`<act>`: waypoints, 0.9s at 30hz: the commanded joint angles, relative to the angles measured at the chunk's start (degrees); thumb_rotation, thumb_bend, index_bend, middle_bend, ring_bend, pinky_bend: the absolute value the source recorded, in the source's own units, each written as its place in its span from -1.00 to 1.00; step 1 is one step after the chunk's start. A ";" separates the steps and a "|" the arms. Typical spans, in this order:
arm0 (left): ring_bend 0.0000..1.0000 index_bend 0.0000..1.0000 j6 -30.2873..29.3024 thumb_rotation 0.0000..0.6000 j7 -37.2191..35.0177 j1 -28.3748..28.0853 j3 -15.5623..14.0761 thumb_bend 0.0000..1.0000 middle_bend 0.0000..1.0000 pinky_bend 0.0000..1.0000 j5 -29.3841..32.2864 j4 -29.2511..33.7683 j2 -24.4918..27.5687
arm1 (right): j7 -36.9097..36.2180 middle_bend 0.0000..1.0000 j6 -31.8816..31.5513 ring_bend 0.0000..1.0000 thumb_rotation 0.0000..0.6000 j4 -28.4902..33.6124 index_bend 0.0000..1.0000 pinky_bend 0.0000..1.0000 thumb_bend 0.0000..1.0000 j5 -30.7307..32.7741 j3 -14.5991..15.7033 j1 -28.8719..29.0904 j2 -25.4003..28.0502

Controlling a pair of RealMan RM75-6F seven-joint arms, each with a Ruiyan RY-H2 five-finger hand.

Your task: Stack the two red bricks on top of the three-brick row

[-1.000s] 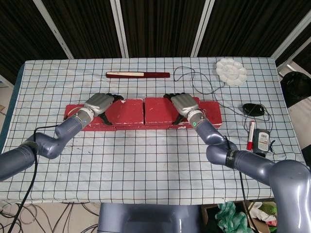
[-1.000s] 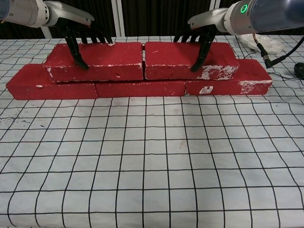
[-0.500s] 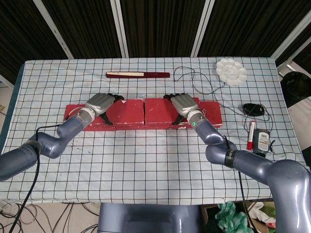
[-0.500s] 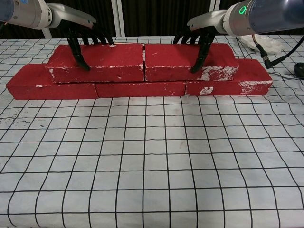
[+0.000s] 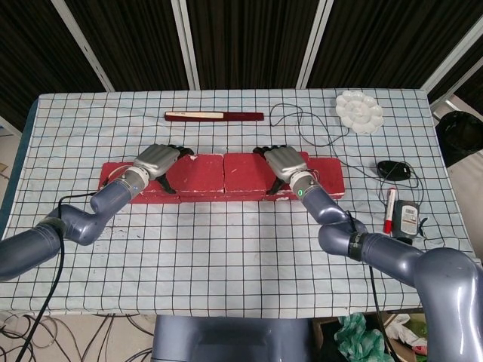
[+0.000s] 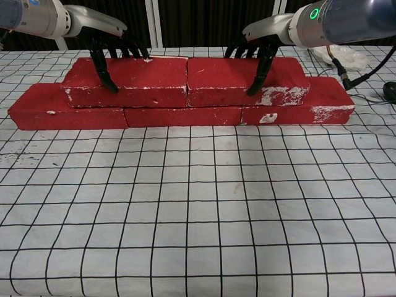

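Two red bricks already sit on top of the row of three. The left brick point(image 6: 127, 80) is gripped by the left hand point(image 6: 105, 38), its fingers curled over the top and front. The right brick point(image 6: 244, 79) is gripped the same way by the right hand point(image 6: 257, 40). Under the fingers the two bricks touch end to end. The stacking looks done; only letting go seems left. Beyond the right fingers lies a white paint tray point(image 5: 359, 111); its cups look empty.
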State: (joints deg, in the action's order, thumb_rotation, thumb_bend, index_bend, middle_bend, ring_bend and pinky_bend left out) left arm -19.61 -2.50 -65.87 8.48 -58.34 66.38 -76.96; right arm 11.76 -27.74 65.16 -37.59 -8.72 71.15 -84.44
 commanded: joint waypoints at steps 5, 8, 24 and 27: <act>-0.75 -0.65 -0.22 1.00 0.00 -0.16 -0.14 -0.64 -0.53 -0.50 0.23 -0.27 -0.28 | -0.33 -0.57 -0.26 -0.59 1.00 -0.16 -0.73 -0.58 -0.76 -0.27 -0.06 -0.04 -0.19; -0.75 -0.66 -0.33 1.00 0.03 -0.20 -0.22 -0.65 -0.53 -0.50 0.35 -0.32 -0.31 | -0.35 -0.57 -0.21 -0.60 1.00 -0.35 -0.73 -0.58 -0.77 -0.44 0.03 0.00 -0.31; -0.75 -0.68 -0.02 1.00 0.37 -0.72 -0.90 -0.74 -0.54 -0.50 1.25 -0.05 -0.29 | -0.43 -0.59 0.27 -0.64 1.00 -0.66 -0.73 -0.58 -0.79 -0.13 0.54 0.30 -0.48; -0.75 -0.69 -0.11 1.00 0.63 -0.85 -1.08 -0.75 -0.55 -0.50 1.52 0.09 -0.14 | -0.46 -0.59 0.20 -0.64 1.00 -0.70 -0.73 -0.58 -0.79 0.02 0.55 0.34 -0.49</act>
State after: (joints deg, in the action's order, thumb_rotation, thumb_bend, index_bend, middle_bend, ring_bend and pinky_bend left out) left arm -19.70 -1.91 -66.69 7.43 -56.87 66.44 -77.13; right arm 11.30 -27.53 64.45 -37.58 -8.18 71.48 -84.92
